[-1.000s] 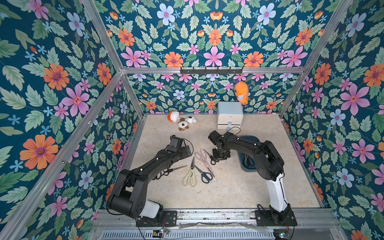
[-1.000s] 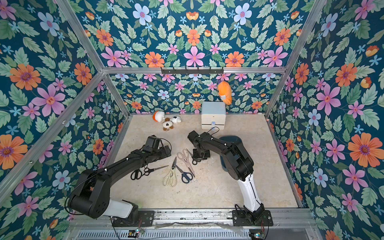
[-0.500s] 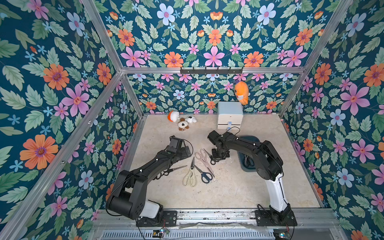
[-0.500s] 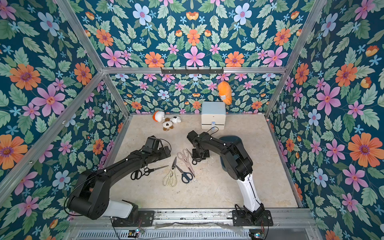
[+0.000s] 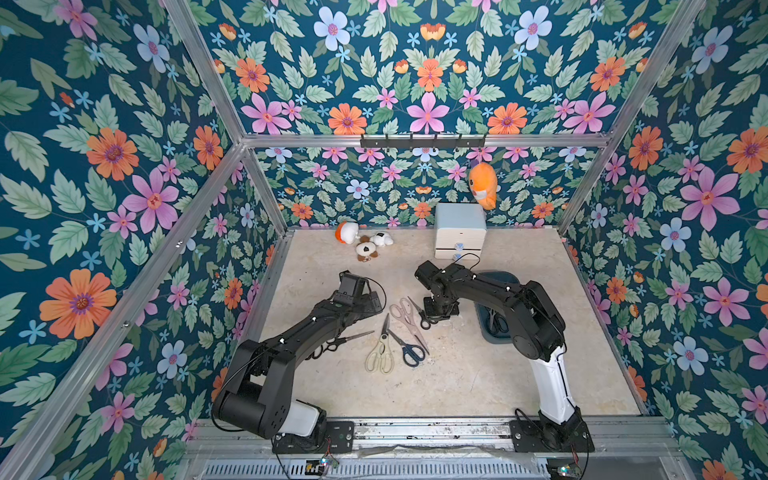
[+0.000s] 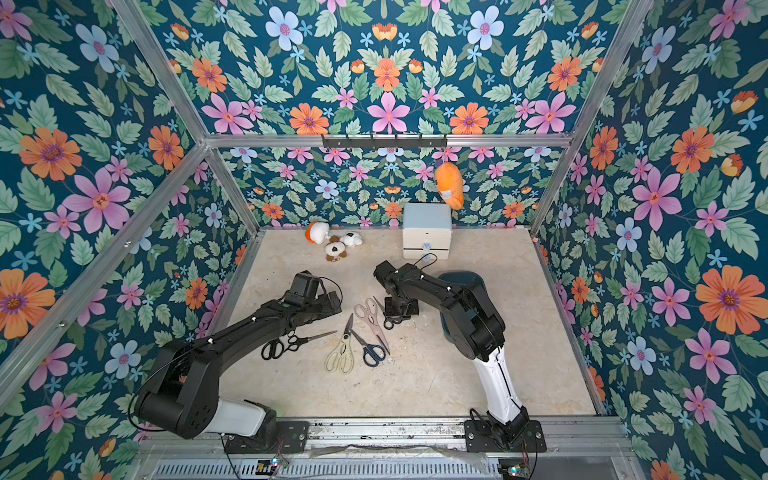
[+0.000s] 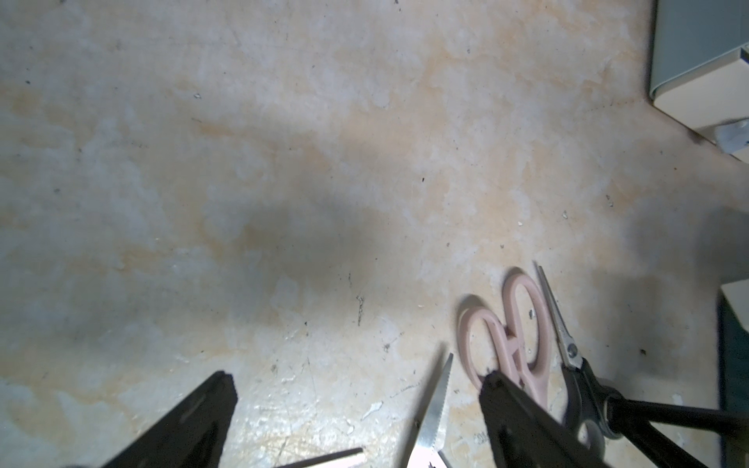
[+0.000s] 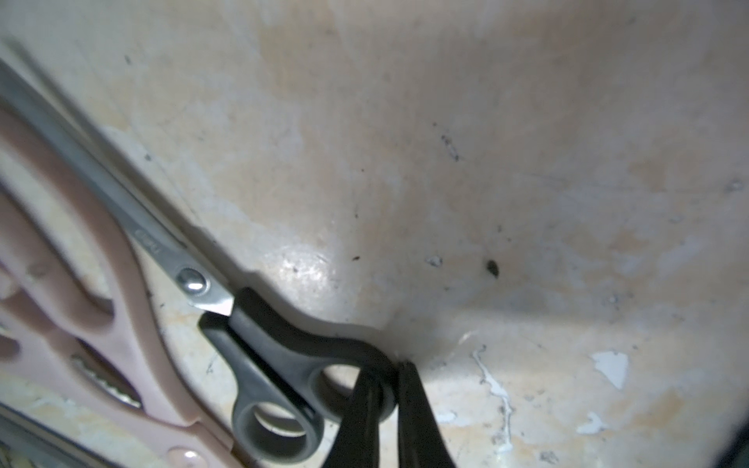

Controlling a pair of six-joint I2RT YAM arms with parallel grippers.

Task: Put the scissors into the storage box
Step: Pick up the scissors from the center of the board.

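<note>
A small pair of scissors (image 8: 259,356) with slim steel blades, a bright pivot rivet and matte black loop handles lies on the table (image 8: 527,162). It sits just beside a pinkish-grey pair (image 8: 81,283), outside the dark teal storage box (image 5: 483,330). The right fingers (image 8: 413,413) are pinched tight on one handle loop. The left fingers (image 7: 194,421) gape wide, holding nothing.

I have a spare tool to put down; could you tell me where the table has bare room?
Bare: the wide front strip between the cream-handled scissors and the front rail; also the back-right corner beside the white cabinet. Crowded: the middle, where the other scissors lie close together.
</note>
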